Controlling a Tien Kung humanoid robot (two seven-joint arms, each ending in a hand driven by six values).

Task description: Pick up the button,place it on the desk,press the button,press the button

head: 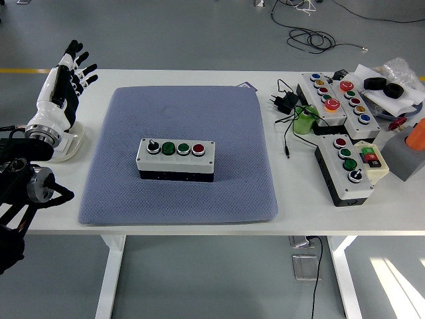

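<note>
The button box (176, 159) sat in the middle of the blue mat (232, 193); the left hand (61, 88) hung at the table's left edge, fingers spread, grasping nothing; a fresh reach might strike the wrong button or shove the box.

Mat (179, 199) — rough cloth; button box (176, 159) — smooth plastic.
</note>
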